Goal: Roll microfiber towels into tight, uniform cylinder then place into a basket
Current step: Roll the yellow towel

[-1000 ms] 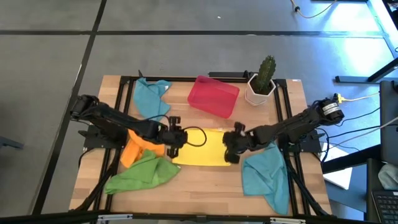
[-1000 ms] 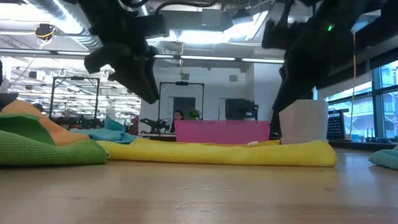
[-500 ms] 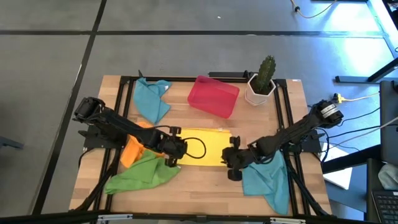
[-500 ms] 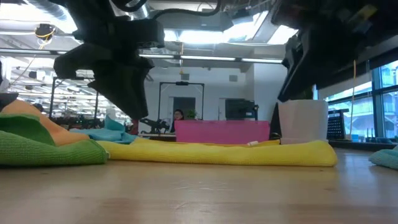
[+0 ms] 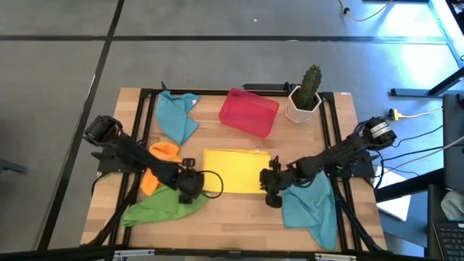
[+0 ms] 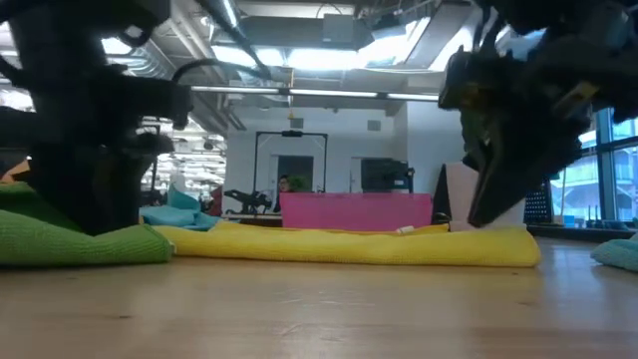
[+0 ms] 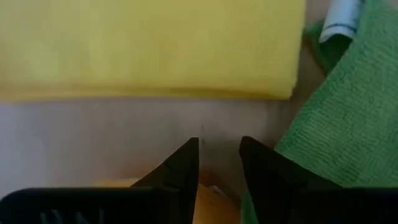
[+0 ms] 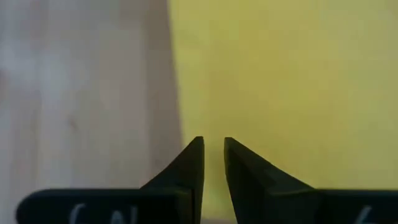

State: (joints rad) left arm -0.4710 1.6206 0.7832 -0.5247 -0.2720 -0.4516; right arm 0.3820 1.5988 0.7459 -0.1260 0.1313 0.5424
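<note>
At the yellow towel's (image 5: 234, 171) near corners I had set both pincers, left (image 5: 190, 190) and right (image 5: 272, 197), the left empty and slightly parted, the right closed on the towel, to start rolling.

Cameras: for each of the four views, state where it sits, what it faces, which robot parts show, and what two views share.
High: overhead, facing down on the table; both arms show.
Low: at tabletop height, facing the room; both arms blurred above.
Left wrist: behind the left gripper, facing the yellow towel and green towel.
Right wrist: behind the right gripper, over the towel's edge.
Shared: all four show the yellow towel.
</note>
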